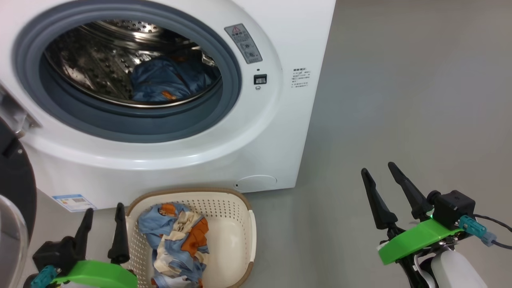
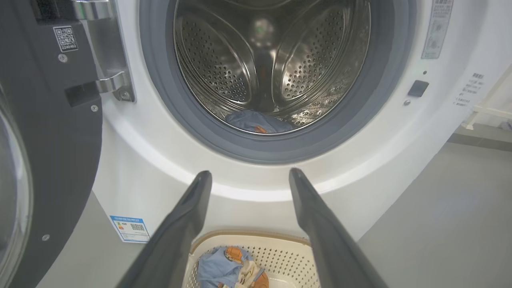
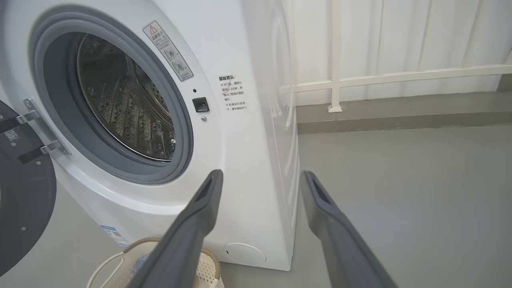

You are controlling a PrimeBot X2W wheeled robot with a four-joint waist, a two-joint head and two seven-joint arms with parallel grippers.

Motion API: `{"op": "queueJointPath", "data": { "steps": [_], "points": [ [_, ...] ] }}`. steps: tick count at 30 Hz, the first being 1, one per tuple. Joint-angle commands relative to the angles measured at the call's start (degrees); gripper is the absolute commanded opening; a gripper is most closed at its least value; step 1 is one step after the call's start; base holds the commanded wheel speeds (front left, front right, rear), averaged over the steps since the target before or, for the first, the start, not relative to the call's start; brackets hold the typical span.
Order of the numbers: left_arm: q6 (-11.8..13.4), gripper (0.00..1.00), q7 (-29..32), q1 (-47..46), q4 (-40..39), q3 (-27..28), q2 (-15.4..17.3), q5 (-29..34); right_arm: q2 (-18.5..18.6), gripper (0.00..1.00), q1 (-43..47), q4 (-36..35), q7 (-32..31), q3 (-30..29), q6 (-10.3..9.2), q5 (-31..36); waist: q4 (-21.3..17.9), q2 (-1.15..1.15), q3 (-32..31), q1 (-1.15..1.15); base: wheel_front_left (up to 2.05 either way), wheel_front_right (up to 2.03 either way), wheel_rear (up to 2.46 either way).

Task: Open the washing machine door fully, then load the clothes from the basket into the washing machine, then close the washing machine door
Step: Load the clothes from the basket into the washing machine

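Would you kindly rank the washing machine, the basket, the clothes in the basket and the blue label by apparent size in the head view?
Largest to smallest:
washing machine
basket
clothes in the basket
blue label
The differences are plain, so nearness leaves no doubt.

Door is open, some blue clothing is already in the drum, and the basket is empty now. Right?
No, the basket is not empty: the head view shows clothes lying in it. The door is open and blue clothing is in the drum.
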State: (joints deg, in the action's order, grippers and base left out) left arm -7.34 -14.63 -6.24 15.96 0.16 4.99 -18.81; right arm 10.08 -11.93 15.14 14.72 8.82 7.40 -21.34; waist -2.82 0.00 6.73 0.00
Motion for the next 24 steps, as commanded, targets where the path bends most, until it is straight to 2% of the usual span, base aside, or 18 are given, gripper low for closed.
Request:
{"op": "queueJointPath", "data": {
  "steps": [1,8,17,24],
  "points": [
    [-0.14,1.00,-0.37,-2.72,-0.10,1.39,1.85,-0.40,-0.12,1.00,-1.89,-1.53,0.28,1.31,0.09,-0.20,-0.61,0.00,1.24,0.00,0.00,0.00,0.00],
    [-0.14,1.00,-0.15,-7.64,10.58,-2.17,4.62,-3.22,-1.58,1.00,-3.64,-2.24,0.28,1.41,0.09,-0.02,-2.18,0.00,6.31,0.00,0.00,0.00,0.00],
    [-0.14,1.00,0.04,-17.88,23.28,-9.22,9.39,-7.55,-4.25,1.00,-7.36,-3.98,0.28,1.77,0.09,0.19,-4.63,0.00,15.93,0.00,0.00,0.00,0.00],
    [-0.14,1.00,-0.17,-23.21,29.80,-13.77,11.49,-11.17,-5.52,1.00,-9.76,-4.83,0.28,1.71,0.09,0.81,-5.98,0.00,22.13,0.00,0.00,0.00,0.00]
  ]
}}
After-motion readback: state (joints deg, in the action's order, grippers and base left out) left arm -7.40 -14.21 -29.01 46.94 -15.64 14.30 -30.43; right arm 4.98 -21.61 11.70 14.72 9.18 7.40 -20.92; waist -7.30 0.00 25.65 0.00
